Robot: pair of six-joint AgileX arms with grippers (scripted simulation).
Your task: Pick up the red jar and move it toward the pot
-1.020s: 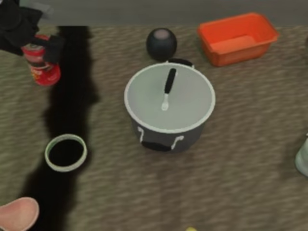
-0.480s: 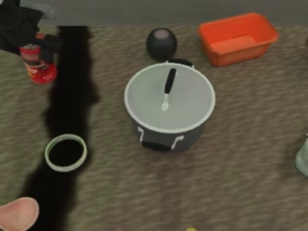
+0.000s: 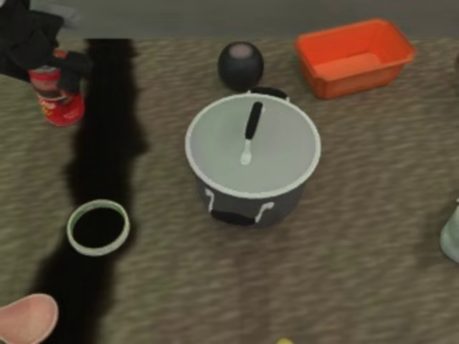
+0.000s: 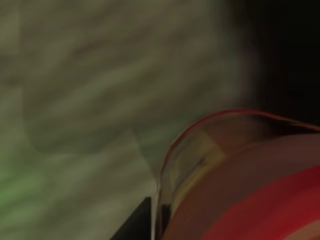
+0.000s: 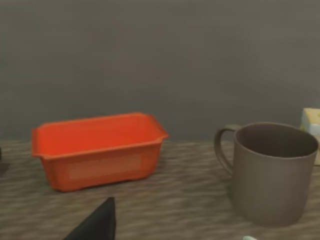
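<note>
The red jar (image 3: 57, 97) sits near the far left corner of the surface (image 3: 358, 251), tilted, its lid end tucked under the black left gripper (image 3: 54, 63) that reaches in from that corner. The jaws are clamped on the jar's upper part; in the left wrist view the jar (image 4: 240, 180) fills the near field, its rim and red band close to the camera, with a black fingertip (image 4: 135, 222) just beside it. Whether the jar's base touches the surface cannot be told.

The pot (image 3: 252, 159) stands at the middle of the surface, well apart from the jar, its pale lid on and the black strip handle (image 3: 253, 120) lying across the top. A black ball (image 3: 241, 64) rests just behind the pot toward the far edge. An orange tub (image 3: 354, 57) lies at the far right corner, and the right wrist view shows it (image 5: 97, 150) beside a brown mug (image 5: 272, 170).

A pale-rimmed ring cup (image 3: 98, 227) sits near the left edge, nearer the front. A pink rounded object (image 3: 27, 319) occupies the front left corner.

The right gripper shows only as a dark tip (image 5: 97, 222) in the right wrist view; whether its jaws are parted cannot be told.
</note>
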